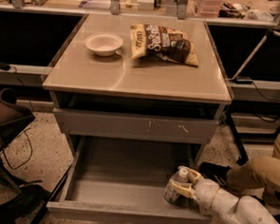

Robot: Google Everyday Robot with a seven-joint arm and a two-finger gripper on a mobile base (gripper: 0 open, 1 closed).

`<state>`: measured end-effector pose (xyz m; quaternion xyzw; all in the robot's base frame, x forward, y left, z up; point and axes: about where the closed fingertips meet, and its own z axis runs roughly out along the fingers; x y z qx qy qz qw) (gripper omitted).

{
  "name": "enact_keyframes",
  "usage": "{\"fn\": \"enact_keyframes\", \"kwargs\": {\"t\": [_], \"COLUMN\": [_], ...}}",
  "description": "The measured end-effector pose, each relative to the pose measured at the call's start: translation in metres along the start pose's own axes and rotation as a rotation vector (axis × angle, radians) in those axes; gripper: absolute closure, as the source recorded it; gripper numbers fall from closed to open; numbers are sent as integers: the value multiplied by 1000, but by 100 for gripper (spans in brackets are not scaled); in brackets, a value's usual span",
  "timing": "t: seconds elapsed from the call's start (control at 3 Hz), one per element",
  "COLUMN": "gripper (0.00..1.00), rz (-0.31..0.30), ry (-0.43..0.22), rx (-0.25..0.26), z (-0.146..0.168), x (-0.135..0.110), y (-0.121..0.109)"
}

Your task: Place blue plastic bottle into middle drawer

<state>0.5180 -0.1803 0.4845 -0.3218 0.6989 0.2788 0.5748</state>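
White arm (238, 212) reaches in from lower right; tool (181, 187) low, opening around blue plastic bottle (171, 196).

Label of blue plastic bottle (172, 197): mostly covered by gripper (175, 188), which is opening round it at the right front corner of middle drawer (124, 213). Robot arm (247, 215): cut off at right and bottom edges. Person's leg (264, 171): cut off at right edge. Back-shelf clutter (232, 6): indistinct.
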Motion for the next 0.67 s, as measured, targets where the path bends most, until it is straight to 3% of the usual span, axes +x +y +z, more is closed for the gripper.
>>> {"fn": "enact_keyframes", "kwargs": {"t": [0.33,0.67], "gripper": [0,0], "rz": [0,0], "ry": [0,0], "rx": [0,0], "z": [0,0], "x": [0,0], "y": [0,0]}}
